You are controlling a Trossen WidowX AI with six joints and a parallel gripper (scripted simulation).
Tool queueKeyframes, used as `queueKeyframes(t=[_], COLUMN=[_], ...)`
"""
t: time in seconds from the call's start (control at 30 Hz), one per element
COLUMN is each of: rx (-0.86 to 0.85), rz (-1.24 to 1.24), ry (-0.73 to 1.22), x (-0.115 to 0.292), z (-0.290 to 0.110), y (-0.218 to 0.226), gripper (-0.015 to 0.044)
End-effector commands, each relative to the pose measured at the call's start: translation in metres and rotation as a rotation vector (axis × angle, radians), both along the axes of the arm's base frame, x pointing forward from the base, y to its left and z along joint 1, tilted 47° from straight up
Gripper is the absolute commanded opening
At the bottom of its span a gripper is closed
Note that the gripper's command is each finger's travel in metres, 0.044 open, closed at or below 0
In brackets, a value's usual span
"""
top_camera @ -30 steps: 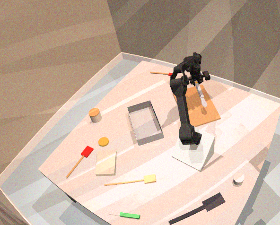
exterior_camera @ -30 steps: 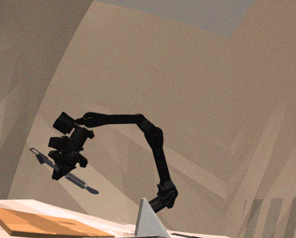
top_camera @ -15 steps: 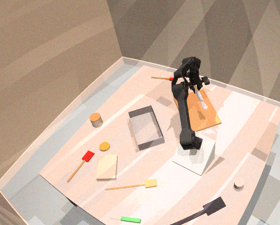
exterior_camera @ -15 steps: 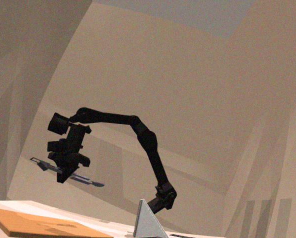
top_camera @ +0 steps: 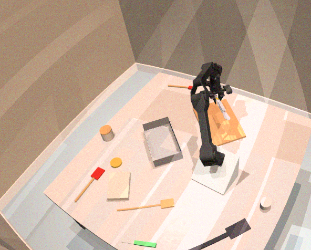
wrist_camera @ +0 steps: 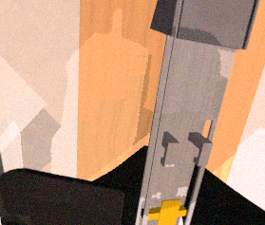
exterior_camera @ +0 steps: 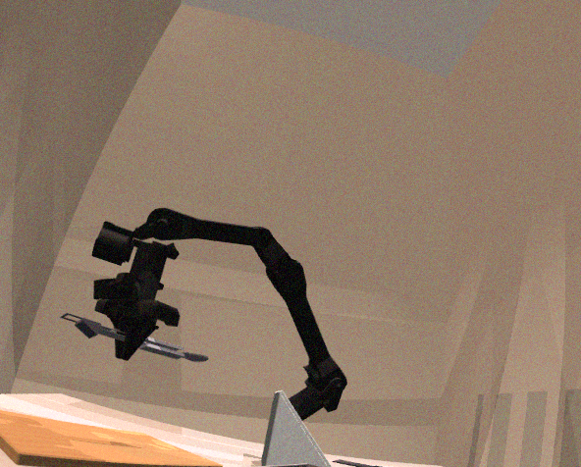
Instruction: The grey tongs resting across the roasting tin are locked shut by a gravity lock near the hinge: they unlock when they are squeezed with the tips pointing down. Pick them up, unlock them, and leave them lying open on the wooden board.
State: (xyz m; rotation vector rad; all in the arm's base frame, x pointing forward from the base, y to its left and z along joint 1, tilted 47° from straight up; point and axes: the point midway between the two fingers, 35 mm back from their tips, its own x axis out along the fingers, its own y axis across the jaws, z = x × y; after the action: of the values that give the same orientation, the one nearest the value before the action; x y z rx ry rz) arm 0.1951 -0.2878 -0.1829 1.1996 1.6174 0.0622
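Note:
The grey tongs (top_camera: 222, 107) (exterior_camera: 165, 347) (wrist_camera: 191, 84) are held in the air above the wooden board (top_camera: 236, 132) (exterior_camera: 79, 441) (wrist_camera: 110, 99). They lie nearly level, with the tips slightly lower and towards the arm's base, and the hinge end with its loop at the far left in the exterior view. Their two arms look close together; the lock's state cannot be told. My gripper (top_camera: 217, 97) (exterior_camera: 131, 346) is shut on the tongs around mid-length, pointing down. A yellow piece on the tongs shows between the dark fingers in the wrist view. The roasting tin (top_camera: 155, 124) holds nothing visible.
The tin stands left of the white wedge-shaped base (top_camera: 213, 180). A red spatula (top_camera: 190, 87) lies beyond the board. Further off are an orange-lidded jar (top_camera: 107, 133), a yellow disc (top_camera: 116, 162), a pale block (top_camera: 118, 185), another red spatula (top_camera: 97, 173) and a dark turner (top_camera: 237, 228).

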Motion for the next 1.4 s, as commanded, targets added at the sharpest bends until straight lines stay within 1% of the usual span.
queueKeyframes(t=[0.0, 1.37], rx=[-0.007, -0.006], rz=[0.008, 0.007], ry=[-0.002, -0.004], x=[0.001, 0.009], z=[-0.002, -0.052], y=[0.000, 0.046], gripper=[-0.0150, -0.0150])
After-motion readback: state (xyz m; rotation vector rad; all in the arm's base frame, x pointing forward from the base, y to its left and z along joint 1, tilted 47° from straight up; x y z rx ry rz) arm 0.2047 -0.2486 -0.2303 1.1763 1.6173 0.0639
